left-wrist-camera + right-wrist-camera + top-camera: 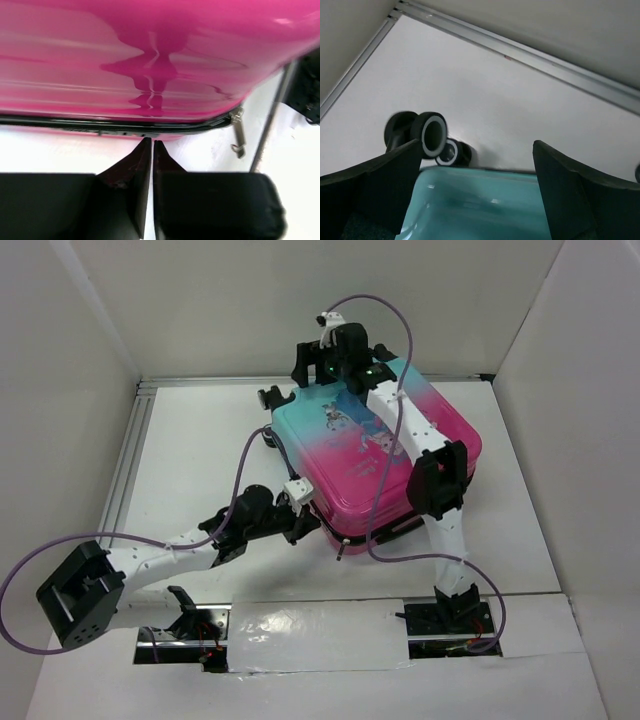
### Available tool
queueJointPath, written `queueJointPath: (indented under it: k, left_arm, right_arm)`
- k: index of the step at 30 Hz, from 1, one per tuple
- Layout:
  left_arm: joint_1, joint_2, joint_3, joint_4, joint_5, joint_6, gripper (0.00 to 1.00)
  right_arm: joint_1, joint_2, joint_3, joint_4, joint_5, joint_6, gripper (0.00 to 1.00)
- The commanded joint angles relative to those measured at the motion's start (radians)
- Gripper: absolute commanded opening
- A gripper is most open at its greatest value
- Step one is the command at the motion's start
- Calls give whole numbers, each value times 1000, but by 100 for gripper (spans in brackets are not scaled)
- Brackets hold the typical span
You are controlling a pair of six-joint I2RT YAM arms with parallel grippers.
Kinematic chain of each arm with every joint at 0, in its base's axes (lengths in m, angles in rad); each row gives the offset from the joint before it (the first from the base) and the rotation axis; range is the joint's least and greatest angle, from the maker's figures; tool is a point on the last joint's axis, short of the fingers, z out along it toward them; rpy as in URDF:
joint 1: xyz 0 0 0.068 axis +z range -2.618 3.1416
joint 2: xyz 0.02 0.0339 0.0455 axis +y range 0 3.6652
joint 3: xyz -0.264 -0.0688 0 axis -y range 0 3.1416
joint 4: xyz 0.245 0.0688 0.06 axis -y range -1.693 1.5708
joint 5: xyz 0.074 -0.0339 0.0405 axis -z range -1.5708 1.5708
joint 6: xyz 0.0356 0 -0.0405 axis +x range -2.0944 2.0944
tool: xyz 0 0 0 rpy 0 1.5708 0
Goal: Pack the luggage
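Luggage (385,455), one piece, is seen from above lying flat and closed on the white table (200,470), with its teal end far and its pink end near; nothing of its contents can be seen. Two arms are counted. The left fingers (308,525) are set against the near-left edge of the shell, and the right fingers (340,365) are held over the far teal end.

In the left wrist view, the pink shell (160,60) fills the upper part of the picture, with a black seam (75,122) running beneath it. The two left fingers are drawn almost together, only a thin slit being left between them, and their tips are placed right at that seam. Whether anything is pinched cannot be told. One metal zip pull (238,135) hangs at the corner.

In the right wrist view, the two fingers are spread wide and nothing is held. The teal edge (470,210) lies between them, and two black wheels (432,134) are seen beyond it.
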Motion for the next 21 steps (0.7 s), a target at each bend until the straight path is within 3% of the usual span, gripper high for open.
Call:
queueJointPath:
  k: [1,5,8,14,21]
  left_arm:
    - [1,-29,67,-84,-109,-11,20]
    - [20,-63,85,-113,-181,-69,33]
    - [31,-84,96,-113,-216,-112,38]
    - [50,-3,131,-104,-259,-112,39]
    - [59,34,148,-75,-249,-135,39]
  right_arm:
    - [-59,-156,48,-349,123,44,99]
    - [-123,-474,-238,-224,166,150,100]
    - [-123,-657,-373,-258,293,150,100]
    - [-143,-1000,-652,-377,393,289,100]
    - [-143,-1344,-1002,-592,516,681,100]
